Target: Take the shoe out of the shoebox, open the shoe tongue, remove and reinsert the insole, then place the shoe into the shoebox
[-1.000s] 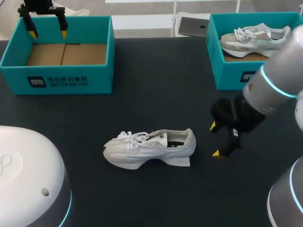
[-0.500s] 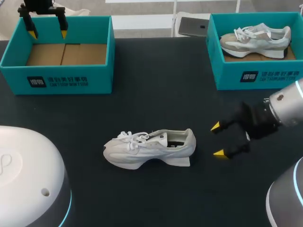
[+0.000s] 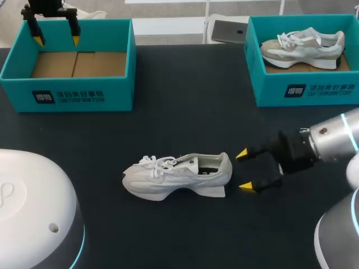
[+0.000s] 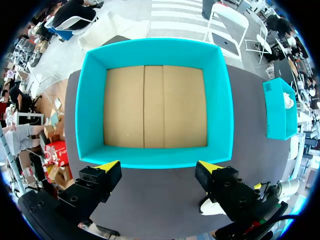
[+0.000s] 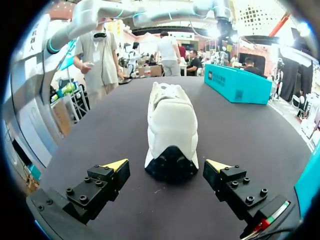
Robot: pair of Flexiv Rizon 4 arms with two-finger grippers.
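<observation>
A white sneaker (image 3: pixel 177 175) lies on its sole in the middle of the black table, toe to the left, heel to the right. My right gripper (image 3: pixel 244 170) is open just right of the heel, fingers pointing at it. In the right wrist view the sneaker (image 5: pixel 171 124) sits heel-first just ahead of the open right gripper (image 5: pixel 169 167), untouched. My left gripper (image 3: pixel 56 40) hangs open over the back wall of the empty teal shoebox (image 3: pixel 76 96) at the far left. Seen from the left wrist, that shoebox (image 4: pixel 155 157) with its cardboard floor lies ahead of the left gripper (image 4: pixel 156 166).
A second teal shoebox (image 3: pixel 303 87) at the far right holds another pale sneaker (image 3: pixel 303 46). My left arm's white housing (image 3: pixel 33 207) fills the near left corner. A grey flat object (image 3: pixel 228 31) lies beyond the table's back edge.
My right gripper has swung round and moved left, from well right of the shoe to just beside its heel, fingers now slanting down and pointing at it. Left arm and shoe unchanged.
</observation>
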